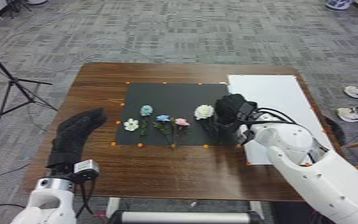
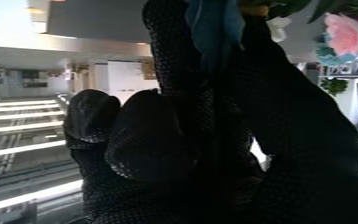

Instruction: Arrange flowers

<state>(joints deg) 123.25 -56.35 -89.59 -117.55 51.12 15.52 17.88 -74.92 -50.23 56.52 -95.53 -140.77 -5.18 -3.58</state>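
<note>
Where mat (image 1: pixel 175 94) meets white sheet (image 1: pixel 278 97), right hand (image 1: pixel 232 106) overhangs.

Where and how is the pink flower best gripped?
Probably pinch the pink flower by its stem just below the bloom, coming from its right: it lies flat, stem toward the robot, with a blue flower close on its left.

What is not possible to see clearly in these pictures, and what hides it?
- Head view: part of the black mat, covered by the right robot hand.
- Head view: how many leaves the flower stems carry, too small.
- Right wrist view: the blue thing's far end, cut off by the top edge.
- Right wrist view: some white petals, behind the robot hand.
</note>
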